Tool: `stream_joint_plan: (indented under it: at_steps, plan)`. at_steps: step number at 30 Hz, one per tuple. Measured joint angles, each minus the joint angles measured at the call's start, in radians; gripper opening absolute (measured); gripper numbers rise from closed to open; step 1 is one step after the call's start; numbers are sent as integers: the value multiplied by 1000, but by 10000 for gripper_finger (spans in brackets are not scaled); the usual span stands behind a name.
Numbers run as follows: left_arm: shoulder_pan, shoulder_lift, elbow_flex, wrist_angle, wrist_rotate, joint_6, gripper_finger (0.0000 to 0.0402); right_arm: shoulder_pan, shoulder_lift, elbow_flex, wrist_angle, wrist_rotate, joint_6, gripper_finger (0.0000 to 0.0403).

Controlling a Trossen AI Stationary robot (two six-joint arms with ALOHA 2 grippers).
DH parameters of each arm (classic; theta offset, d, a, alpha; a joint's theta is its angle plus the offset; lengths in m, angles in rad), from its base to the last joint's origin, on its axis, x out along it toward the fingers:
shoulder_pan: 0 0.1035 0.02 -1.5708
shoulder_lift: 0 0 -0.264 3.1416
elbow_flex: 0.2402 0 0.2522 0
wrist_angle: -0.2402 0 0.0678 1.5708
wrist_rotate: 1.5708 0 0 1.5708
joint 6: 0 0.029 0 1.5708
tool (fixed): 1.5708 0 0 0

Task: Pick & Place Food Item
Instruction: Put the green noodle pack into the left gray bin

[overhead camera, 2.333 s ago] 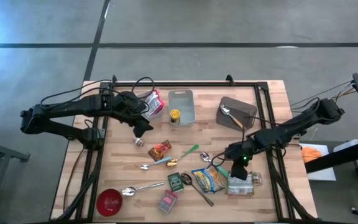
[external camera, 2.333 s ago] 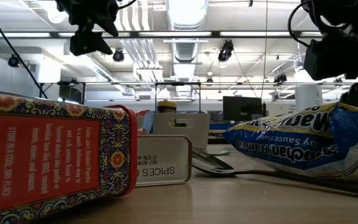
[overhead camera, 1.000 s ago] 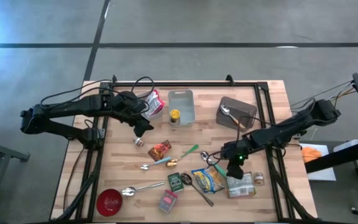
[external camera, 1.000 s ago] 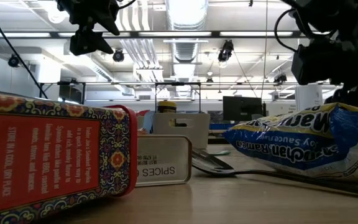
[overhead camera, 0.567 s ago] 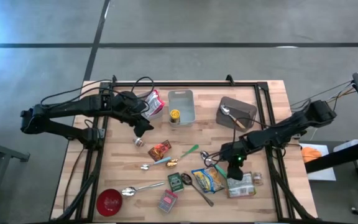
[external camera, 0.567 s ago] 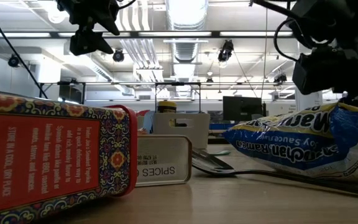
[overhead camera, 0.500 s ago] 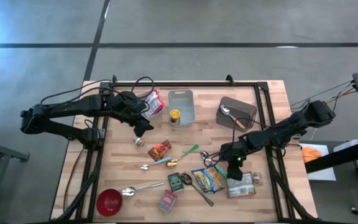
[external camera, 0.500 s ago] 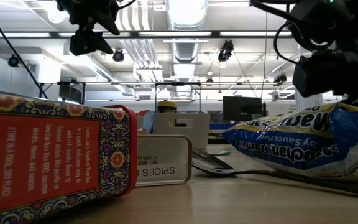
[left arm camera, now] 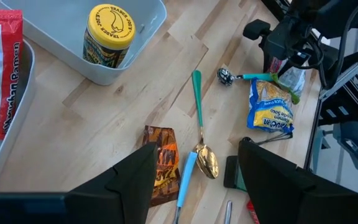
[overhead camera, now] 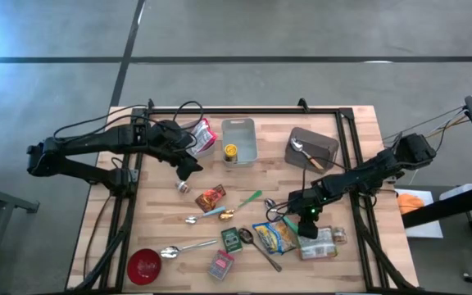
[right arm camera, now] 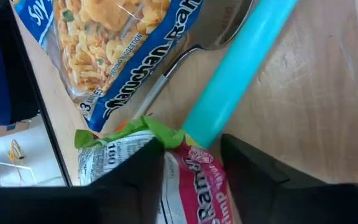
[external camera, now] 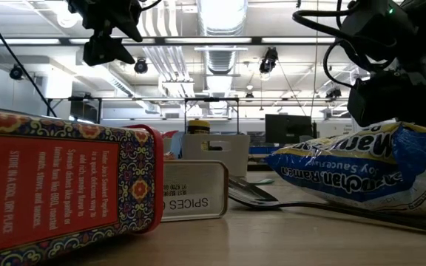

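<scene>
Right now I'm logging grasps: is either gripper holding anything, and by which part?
Left gripper holds nothing, jaws open above the table. Right gripper straddles the green top edge of a pink-and-green ramen packet; a closed grip cannot be told.

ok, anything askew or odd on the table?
A spoon lies in the grey tray with its handle jutting over the rim. Cutlery and packets lie scattered; a blue ramen packet overlaps a utensil. Nothing spilled.

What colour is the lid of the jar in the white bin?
Yellow lid, clearest in left wrist view.
</scene>
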Motion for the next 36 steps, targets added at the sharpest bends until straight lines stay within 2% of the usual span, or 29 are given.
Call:
stream_joint_plan:
  at_steps: [5,7,17,20,25,31,36]
  plan:
    - [0,0,0,0,0,3,228,1,1,0,-2,5,-7,38]
    - [0,0,0,0,0,3,228,1,0,0,-2,5,-10,17]
    - [0,0,0,0,0,3,228,0,-44,0,-16,-20,24,8]
    - [0,0,0,0,0,3,228,0,-94,9,-86,-15,30,8]
    - [0,0,0,9,40,4,228,0,-215,42,-224,92,51,8]
    - [0,0,0,67,57,3,228,0,-360,58,-231,244,112,8]
    - [-1,0,0,170,80,3,228,0,-432,62,-239,369,139,8]
